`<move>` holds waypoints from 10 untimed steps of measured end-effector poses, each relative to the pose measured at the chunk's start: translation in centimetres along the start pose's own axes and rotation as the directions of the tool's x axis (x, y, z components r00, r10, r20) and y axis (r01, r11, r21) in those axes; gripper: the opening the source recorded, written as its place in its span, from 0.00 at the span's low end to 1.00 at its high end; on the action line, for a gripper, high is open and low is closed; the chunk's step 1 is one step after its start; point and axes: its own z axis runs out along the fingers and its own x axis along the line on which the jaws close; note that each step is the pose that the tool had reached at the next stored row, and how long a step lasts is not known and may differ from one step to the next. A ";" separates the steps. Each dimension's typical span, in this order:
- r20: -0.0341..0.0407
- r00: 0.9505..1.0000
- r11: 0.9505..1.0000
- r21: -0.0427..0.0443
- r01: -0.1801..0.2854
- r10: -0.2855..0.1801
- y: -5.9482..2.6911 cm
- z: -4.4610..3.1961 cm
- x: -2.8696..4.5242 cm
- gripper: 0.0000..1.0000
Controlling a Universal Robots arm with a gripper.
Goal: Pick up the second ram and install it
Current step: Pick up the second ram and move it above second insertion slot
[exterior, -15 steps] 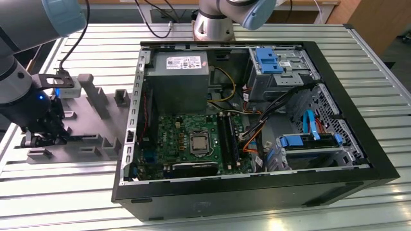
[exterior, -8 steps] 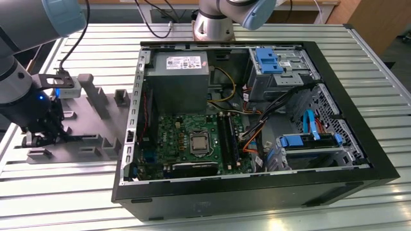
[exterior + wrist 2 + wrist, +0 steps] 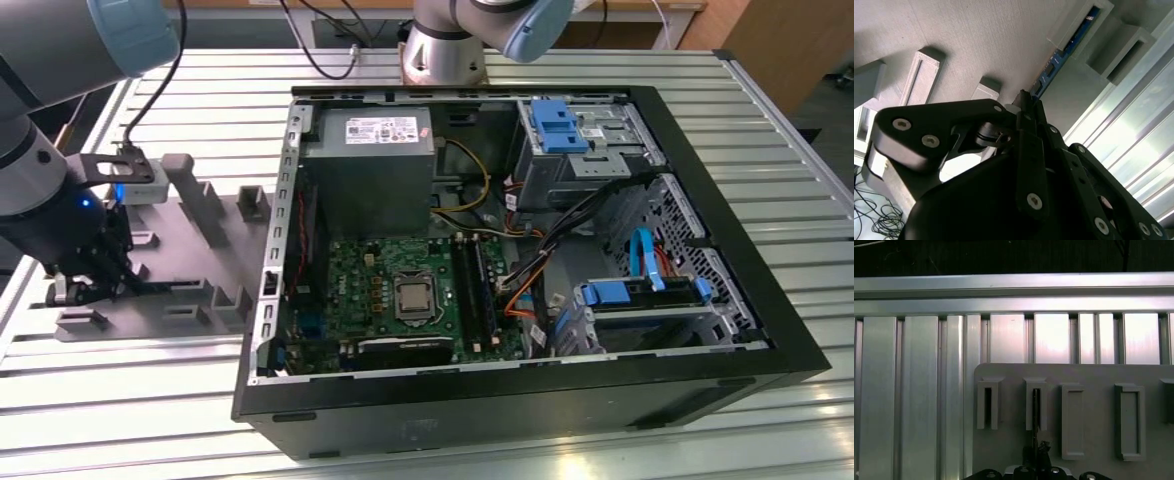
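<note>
Currently the gripper (image 3: 87,285) is low over the grey tray (image 3: 200,260), at the exterior view's left, well apart from the open computer case (image 3: 534,400). In both wrist views its black fingers (image 3: 1029,150) come to one narrow tip and are pressed together on the thin edge of the second ram (image 3: 1056,62). The ram stands on its edge in the tray and passes through a narrow slotted peg (image 3: 1036,385), so it looks only like a dark line (image 3: 1036,407) in the first wrist view. A similar slotted peg (image 3: 988,402) is just beside it on one side, and two wider pegs (image 3: 1072,420) are on the other side, so the room to the sides is small. Over the pegs the space is open. The tray's edge (image 3: 1004,365) lies on the ribbed metal table (image 3: 919,390), and bare table goes on beyond it. Inside the case, the long black memory slots (image 3: 474,285) lie near the middle of the green board, with cables close at the exterior view's right
</note>
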 end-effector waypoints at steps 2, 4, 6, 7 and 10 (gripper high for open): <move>0.000 1.000 1.000 0.000 0.000 0.000 0.00 0.00 0.00 0.14; 0.000 1.000 1.000 0.000 0.000 0.000 0.00 -0.10 0.00 0.14; 0.000 1.000 1.000 0.000 0.000 0.000 0.00 -0.42 0.00 0.14; 0.000 1.000 1.000 0.000 0.000 0.000 0.00 -0.59 -0.01 0.14; 0.000 1.000 1.000 0.000 0.000 0.000 0.00 -1.09 -0.01 0.14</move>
